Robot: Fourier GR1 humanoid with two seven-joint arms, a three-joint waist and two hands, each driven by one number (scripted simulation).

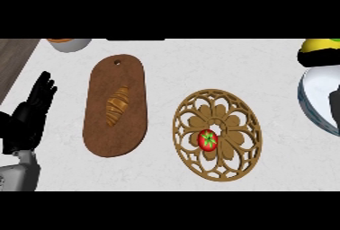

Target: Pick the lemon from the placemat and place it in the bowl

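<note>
Left hand (30, 112) relaxed open, resting well left of placemat (225, 96). Red green-capped fruit (208, 139), no lemon, at placemat centre. Bowl (312, 99) right of placemat. Dark sliver (335, 105) over bowl, possibly right hand, state cannot tell. Pick and place apparently both pending.

The left hand (30, 112) rests open at the left edge, fingers up. What seems the right hand (320, 58) barely shows at top right.

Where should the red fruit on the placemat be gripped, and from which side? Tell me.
Grip the red fruit across its round sides, coming straight down from above: it sits stem-up near the placemat's middle, so the sides are open all round.
</note>
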